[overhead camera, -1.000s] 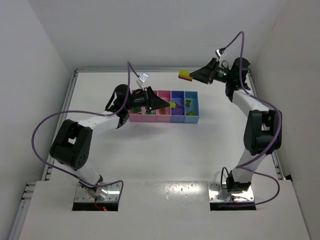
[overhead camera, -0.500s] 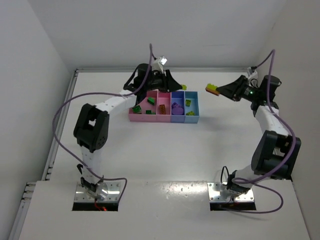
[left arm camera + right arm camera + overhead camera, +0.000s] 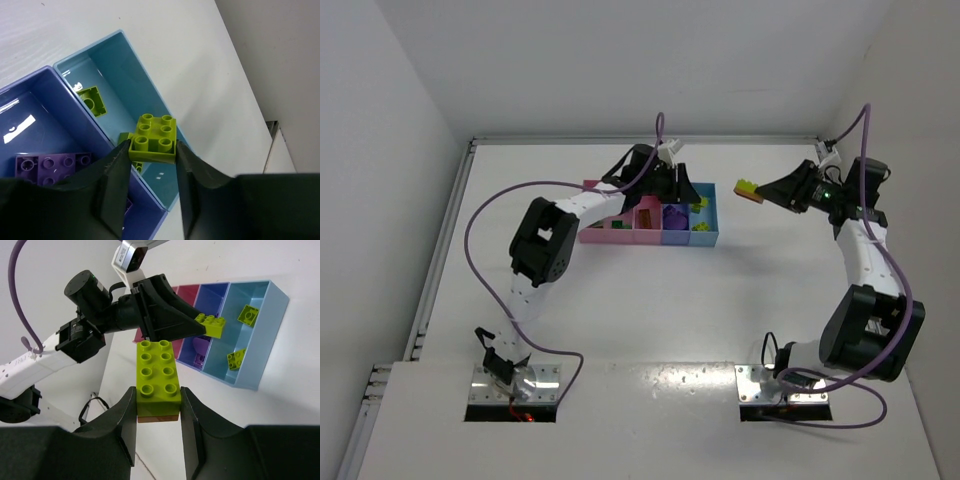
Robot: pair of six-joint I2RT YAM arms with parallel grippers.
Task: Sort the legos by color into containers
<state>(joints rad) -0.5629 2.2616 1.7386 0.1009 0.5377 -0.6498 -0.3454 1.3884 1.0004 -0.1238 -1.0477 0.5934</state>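
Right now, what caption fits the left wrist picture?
Left gripper holds a yellow-green lego over the light blue bin.

White table [image 3: 640, 300], plain white walls [image 3: 620, 60]

The left claw [image 3: 150, 150], pinching a yellow-green brick [image 3: 154, 140], swung from the pink bins [image 3: 605, 232] to the row's 3 o'clock end over the light blue bin [image 3: 150, 85], while the right claw [image 3: 157, 400] carried its yellow-green-and-orange clump [image 3: 157, 377] from the desk's [image 3: 640, 300] 12 o'clock toward 2 o'clock.
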